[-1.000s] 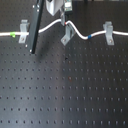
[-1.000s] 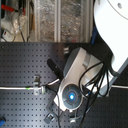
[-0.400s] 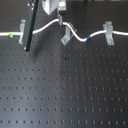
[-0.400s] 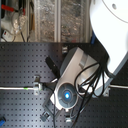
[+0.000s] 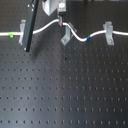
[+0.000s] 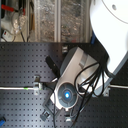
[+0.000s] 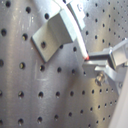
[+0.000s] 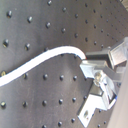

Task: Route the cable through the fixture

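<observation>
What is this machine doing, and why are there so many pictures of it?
It is a robot arm with a claw at its end. Two cameras watch from outside and two ride on the claw, so you see close-ups. On the black metal board full of holes lies a long thin white cord with a green band and a blue band. It passes small grey metal clips; the slanted clip sits in the middle. The claw looks pinched on the cord just above it.
</observation>
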Tool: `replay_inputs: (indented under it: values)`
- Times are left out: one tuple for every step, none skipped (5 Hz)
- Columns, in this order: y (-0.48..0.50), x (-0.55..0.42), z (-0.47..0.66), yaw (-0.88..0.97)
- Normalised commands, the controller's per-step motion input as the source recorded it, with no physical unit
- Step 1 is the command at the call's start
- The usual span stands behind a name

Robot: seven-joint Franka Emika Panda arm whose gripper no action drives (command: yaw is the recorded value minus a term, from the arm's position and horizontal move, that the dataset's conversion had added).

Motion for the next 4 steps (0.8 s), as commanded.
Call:
replay_inputs:
  values:
    - [0.217, 0.296, 0.74, 0.01]
    - [0.186, 0.318, 0.74, 0.05]
    - [0.127, 0.252, 0.72, 0.03]
    - [0.000, 0.000, 0.00, 0.00]
